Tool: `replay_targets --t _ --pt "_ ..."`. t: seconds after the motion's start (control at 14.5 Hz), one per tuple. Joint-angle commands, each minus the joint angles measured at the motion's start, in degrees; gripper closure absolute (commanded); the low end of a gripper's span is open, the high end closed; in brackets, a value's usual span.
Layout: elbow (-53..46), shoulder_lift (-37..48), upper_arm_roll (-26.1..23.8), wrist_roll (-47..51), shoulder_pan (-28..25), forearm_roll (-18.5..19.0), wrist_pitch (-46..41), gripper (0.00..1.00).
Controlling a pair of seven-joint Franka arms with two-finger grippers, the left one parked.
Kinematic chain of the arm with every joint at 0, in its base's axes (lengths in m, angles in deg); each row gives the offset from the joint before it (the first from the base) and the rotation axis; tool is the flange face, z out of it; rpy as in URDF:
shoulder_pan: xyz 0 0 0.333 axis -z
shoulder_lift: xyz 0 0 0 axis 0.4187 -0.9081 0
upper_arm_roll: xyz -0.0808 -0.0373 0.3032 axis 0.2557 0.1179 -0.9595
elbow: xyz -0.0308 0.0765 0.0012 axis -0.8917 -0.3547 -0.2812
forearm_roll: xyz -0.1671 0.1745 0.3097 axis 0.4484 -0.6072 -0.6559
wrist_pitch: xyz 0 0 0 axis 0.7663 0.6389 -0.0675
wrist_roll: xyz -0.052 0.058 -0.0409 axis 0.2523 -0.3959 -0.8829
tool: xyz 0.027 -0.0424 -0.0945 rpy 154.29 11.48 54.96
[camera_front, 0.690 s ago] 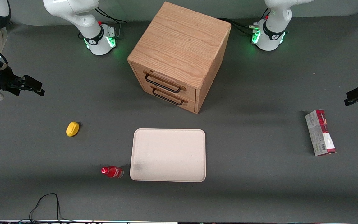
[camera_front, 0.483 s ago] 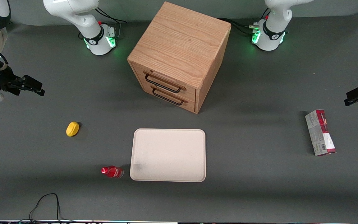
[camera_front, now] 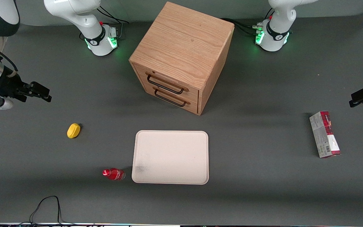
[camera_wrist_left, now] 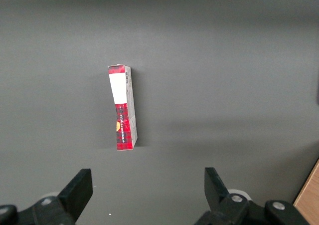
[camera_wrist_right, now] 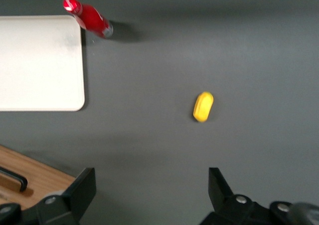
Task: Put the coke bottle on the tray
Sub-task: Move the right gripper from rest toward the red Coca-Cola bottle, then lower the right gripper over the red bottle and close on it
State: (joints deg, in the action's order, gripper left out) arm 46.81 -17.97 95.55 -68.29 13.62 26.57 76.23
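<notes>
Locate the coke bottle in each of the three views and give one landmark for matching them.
Front view: the bottle lies on the table just off the tray, at its corner nearest the camera, toward the working arm's end.
Right wrist view: the bottle is beside the tray corner; the open pincer hangs well away from it.
Left wrist view: not in it.
Shared landmark: the yellow lump.
</notes>
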Motion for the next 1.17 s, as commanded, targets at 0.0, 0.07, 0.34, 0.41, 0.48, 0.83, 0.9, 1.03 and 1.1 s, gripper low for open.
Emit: replay_targets --t 0.0,0.07,0.34,0.41,0.48,0.83,0.9,1.03,1.1 --pt "-17.42 -14.60 -3.90 -0.33 2.07 -1.14 -1.83 0.00" --pt "-22.00 -18.74 -5.40 -0.24 2.34 -1.05 -1.92 0.00" --pt "-38.88 -33.59 -13.39 1.95 5.76 -0.79 -0.96 0.00" --pt "-40.92 -36.33 -14.54 2.13 5.68 -0.62 0.26 0.00" --pt "-41.29 -38.70 -14.64 2.14 5.16 -0.35 3.40 0.00" --pt "-41.29 -47.15 -14.81 1.43 2.08 3.59 16.69 0.00" --pt "-41.21 -48.64 -14.81 1.26 1.64 3.78 17.66 0.01" --pt "-40.77 -50.24 -14.81 0.73 1.38 3.78 17.85 0.01" --pt "-40.33 -50.59 -14.81 0.03 0.94 4.48 17.76 0.01"
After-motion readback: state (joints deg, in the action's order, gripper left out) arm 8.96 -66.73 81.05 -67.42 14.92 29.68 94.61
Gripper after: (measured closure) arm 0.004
